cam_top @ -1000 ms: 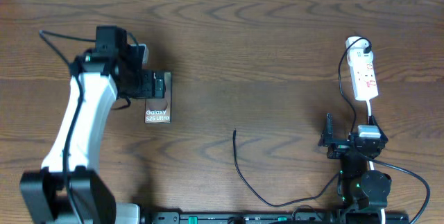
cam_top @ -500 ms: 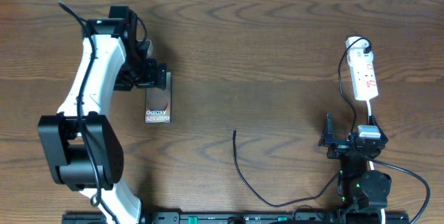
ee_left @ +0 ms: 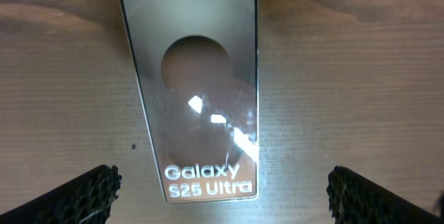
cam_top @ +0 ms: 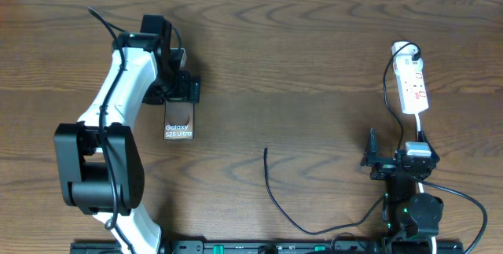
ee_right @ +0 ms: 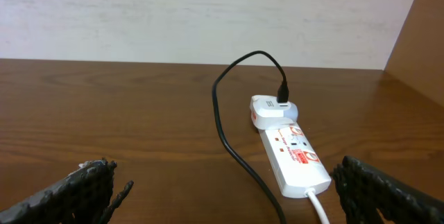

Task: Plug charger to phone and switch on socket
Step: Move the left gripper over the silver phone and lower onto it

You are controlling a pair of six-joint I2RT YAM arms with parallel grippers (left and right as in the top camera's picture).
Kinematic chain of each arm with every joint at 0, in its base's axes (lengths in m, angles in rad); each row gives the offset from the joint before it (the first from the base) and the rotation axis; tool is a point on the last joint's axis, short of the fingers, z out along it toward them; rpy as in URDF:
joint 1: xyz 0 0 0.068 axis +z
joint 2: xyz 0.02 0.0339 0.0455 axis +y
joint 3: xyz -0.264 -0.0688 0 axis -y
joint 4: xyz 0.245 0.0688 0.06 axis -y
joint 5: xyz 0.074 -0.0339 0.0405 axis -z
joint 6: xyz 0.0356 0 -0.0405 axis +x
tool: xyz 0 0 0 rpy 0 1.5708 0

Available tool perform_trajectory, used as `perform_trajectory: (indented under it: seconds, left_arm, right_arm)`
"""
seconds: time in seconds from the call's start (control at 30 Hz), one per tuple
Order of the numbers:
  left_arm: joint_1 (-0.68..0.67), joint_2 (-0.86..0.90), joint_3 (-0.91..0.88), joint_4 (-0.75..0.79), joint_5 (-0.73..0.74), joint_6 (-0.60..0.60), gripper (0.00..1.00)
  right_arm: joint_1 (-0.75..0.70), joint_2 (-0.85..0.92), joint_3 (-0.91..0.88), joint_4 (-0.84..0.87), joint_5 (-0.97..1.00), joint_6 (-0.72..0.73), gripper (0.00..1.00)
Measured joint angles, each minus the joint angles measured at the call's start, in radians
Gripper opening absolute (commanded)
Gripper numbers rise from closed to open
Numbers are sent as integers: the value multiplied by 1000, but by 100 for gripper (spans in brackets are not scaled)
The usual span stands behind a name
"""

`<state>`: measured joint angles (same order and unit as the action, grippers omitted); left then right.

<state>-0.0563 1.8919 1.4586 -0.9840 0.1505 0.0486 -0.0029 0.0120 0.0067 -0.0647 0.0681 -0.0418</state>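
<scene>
Wooden counter (cam_top: pixel 299 57) shows you nothing finished: charger (cam_top: pixel 271 187) cable loose mid-counter, phone (cam_top: pixel 179 120) unplugged, socket (cam_top: pixel 412 85) untouched; left end effector (cam_top: pixel 180 90) and right end effector (cam_top: pixel 374 155) gape empty.

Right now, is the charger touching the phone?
Apart. Overhead shows the charger lying well right of the phone, with bare table between them.

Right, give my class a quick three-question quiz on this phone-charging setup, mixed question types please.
1. Which gripper is above the phone? A left, B right.
2. True or false: the cable tip is plugged into the phone.
3. Are the jaws of the left gripper open or shut?
Key: 1 A. 2 False, it lies loose on the table, apart from the phone. 3 Open.
</scene>
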Motion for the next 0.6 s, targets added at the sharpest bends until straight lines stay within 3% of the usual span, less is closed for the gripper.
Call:
perform_trajectory:
  seconds: [0.23, 0.6]
  left_arm:
    - [0, 4, -117, 113, -75, -53, 98]
    - [0, 5, -129, 125, -90, -75, 98]
  right_arm:
    - [0, 0, 0, 0, 0, 0, 99]
    - [0, 0, 0, 0, 0, 0, 99]
